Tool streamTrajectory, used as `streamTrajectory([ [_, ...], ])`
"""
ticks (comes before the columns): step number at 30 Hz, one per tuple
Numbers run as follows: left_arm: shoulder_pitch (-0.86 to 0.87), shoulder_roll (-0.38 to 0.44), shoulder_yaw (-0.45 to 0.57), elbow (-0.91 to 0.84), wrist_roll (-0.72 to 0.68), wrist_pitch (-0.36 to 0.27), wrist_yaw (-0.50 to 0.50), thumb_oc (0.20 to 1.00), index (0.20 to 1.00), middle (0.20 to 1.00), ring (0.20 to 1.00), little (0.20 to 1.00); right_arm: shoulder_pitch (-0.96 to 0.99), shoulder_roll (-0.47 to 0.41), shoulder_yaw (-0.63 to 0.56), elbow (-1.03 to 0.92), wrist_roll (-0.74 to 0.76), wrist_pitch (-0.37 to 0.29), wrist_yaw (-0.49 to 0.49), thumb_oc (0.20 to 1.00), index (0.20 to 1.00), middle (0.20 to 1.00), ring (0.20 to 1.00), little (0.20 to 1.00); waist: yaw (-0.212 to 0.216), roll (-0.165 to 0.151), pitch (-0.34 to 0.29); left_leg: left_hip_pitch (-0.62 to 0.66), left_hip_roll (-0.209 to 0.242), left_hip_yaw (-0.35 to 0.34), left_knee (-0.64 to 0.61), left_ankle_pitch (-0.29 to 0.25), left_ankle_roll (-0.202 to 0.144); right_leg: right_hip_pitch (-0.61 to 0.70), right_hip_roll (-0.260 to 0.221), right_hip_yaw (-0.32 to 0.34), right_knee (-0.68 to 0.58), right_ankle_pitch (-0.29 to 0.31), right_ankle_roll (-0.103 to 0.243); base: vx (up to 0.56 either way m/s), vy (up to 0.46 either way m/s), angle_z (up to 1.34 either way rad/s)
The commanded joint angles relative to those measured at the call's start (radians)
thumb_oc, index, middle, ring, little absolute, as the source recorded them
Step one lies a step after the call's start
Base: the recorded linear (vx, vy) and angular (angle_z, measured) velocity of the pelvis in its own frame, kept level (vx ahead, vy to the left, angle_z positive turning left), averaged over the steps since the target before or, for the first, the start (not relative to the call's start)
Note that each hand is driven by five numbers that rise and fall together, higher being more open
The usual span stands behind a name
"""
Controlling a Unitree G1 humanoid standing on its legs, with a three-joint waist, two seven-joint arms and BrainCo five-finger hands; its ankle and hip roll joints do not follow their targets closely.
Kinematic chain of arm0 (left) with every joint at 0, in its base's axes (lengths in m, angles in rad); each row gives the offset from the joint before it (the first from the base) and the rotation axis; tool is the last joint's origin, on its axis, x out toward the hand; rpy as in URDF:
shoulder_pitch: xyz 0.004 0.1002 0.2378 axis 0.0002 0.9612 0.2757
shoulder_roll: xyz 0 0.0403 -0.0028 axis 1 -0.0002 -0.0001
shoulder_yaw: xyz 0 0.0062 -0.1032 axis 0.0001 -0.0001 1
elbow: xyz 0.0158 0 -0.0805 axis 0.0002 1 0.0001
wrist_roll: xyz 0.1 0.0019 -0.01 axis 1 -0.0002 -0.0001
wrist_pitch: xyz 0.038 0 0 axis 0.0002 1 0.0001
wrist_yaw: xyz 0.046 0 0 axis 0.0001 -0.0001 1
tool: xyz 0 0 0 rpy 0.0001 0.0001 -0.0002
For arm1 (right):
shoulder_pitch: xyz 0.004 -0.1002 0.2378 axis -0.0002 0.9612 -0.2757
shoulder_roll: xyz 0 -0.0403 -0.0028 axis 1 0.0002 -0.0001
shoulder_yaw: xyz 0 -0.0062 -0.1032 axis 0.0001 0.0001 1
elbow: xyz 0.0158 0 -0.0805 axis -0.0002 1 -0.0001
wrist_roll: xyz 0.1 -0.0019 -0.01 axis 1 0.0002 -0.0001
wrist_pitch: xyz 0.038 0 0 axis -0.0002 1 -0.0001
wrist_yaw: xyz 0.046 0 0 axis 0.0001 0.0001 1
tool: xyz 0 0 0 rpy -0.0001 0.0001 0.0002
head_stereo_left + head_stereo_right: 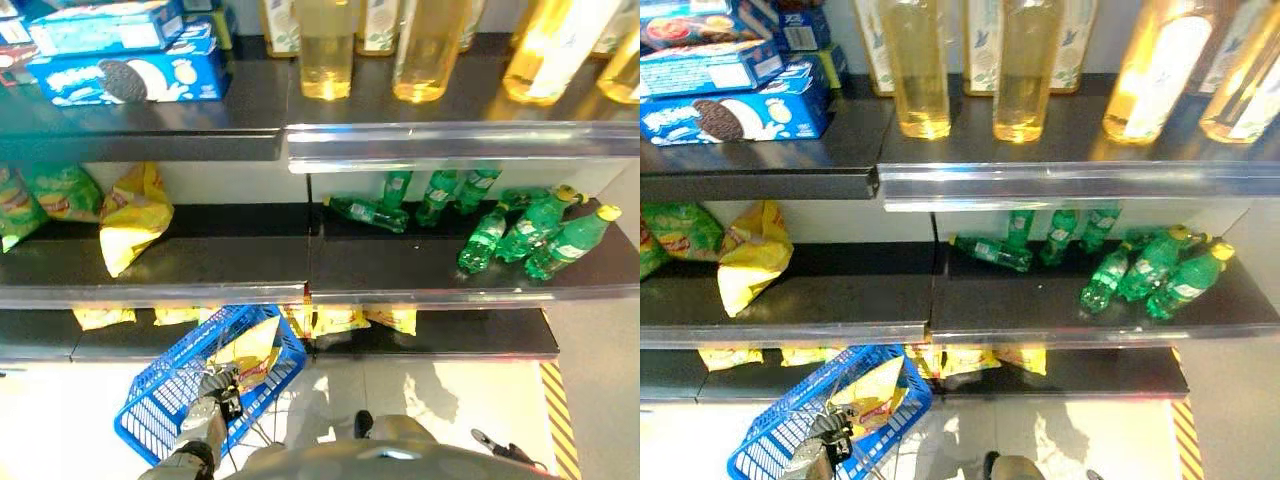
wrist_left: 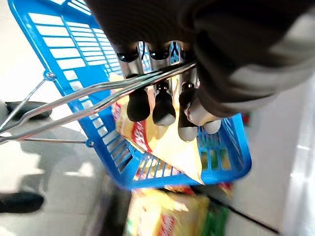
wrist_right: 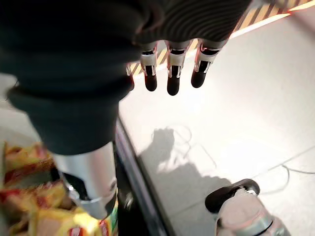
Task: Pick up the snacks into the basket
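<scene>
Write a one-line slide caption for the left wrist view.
Left hand curled round the wire handles of the blue basket, a yellow snack bag inside.

Each robot hand wore a dark ribbed cover over its back and wrist. The left robot hand and right robot hand had silver fingers with rounded dark tips; the forearms were silver-grey.

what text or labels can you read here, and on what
None reads clearly.
Blue biscuit boxes: print blurred.
Yellow snack bag in the blue basket: logo blurred.
Green bottles: labels too small.
Tall yellow bottles: labels too small.
</scene>
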Motion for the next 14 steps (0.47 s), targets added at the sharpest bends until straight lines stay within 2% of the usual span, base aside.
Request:
streamTrajectory([
  [1, 0.083, 0.013, -0.114, -0.007, 0.039, 0.027, -0.011, 0.200, 0.200, 0.200, 0.200, 0.200, -0.050, -0.046, 0.096, 0.000, -0.090, 0.005, 0.015, 1.000, 1.000, 1.000, 1.000, 1.000, 0.033, -0.015, 0.051, -0.017, -0.061, -0.055, 0.133, 0.005, 0.044, 0.088, -0.005, 0.069, -0.111, 0.056, 0.096, -0.01, -0.064, -0.17],
  [4, 0.084, -0.005, -0.135, 0.007, 0.039, 0.033, -0.010, 0.200, 0.200, 0.200, 0.200, 0.200, -0.072, -0.058, 0.156, 0.008, -0.179, 0.021, 0.018, 1.000, 1.000, 1.000, 1.000, 1.000, 0.059, 0.007, 0.027, -0.026, -0.112, -0.166, -0.091, -0.021, 0.064, 0.090, 0.000, 0.097, -0.133, 0.050, 0.113, 0.07, 0.022, -0.14],
  [5, 0.084, -0.005, -0.135, 0.007, 0.039, 0.033, -0.010, 0.200, 0.200, 0.200, 0.200, 0.200, -0.071, -0.059, 0.156, 0.008, -0.179, 0.021, 0.018, 1.000, 1.000, 1.000, 1.000, 1.000, 0.059, 0.006, 0.029, -0.020, -0.114, -0.166, -0.097, -0.019, 0.065, 0.094, -0.002, 0.097, -0.134, 0.049, 0.113, 0.12, 0.068, -0.04],
  [6, 0.083, -0.013, -0.139, 0.018, 0.035, 0.033, -0.006, 0.200, 0.200, 0.200, 0.200, 0.200, -0.073, -0.066, 0.167, 0.003, -0.210, 0.019, 0.022, 1.000, 1.000, 1.000, 1.000, 1.000, 0.069, 0.025, 0.020, -0.020, -0.115, -0.216, -0.231, 0.034, 0.055, 0.106, 0.010, 0.100, -0.145, 0.047, 0.120, 0.08, 0.043, -0.04],
  [8, 0.065, -0.015, -0.145, 0.039, 0.041, 0.033, -0.009, 0.200, 0.200, 0.200, 0.200, 0.200, -0.087, -0.066, 0.173, 0.005, -0.217, 0.017, 0.022, 1.000, 1.000, 1.000, 1.000, 1.000, 0.081, 0.019, 0.019, -0.051, -0.156, -0.283, -0.207, 0.037, 0.050, 0.119, 0.001, 0.107, -0.167, 0.050, 0.123, 0.06, 0.016, -0.13],
  [12, 0.068, -0.016, -0.152, 0.045, 0.067, 0.037, -0.019, 0.200, 0.200, 0.200, 0.200, 0.200, -0.069, -0.060, 0.178, 0.005, -0.244, 0.017, 0.035, 1.000, 1.000, 1.000, 1.000, 1.000, 0.069, 0.040, -0.016, 0.035, -0.135, -0.265, -0.333, 0.044, 0.057, 0.140, -0.003, 0.083, -0.201, 0.053, 0.128, 0.12, 0.066, -0.21],
  [14, 0.072, -0.013, -0.150, 0.046, 0.071, 0.037, -0.022, 0.200, 0.200, 0.200, 0.200, 0.200, -0.066, -0.058, 0.201, 0.009, -0.281, 0.021, 0.040, 1.000, 1.000, 1.000, 1.000, 1.000, 0.069, 0.039, -0.026, 0.067, -0.144, -0.285, -0.365, 0.042, 0.065, 0.141, -0.007, 0.081, -0.204, 0.054, 0.128, 0.09, 0.078, 0.17],
])
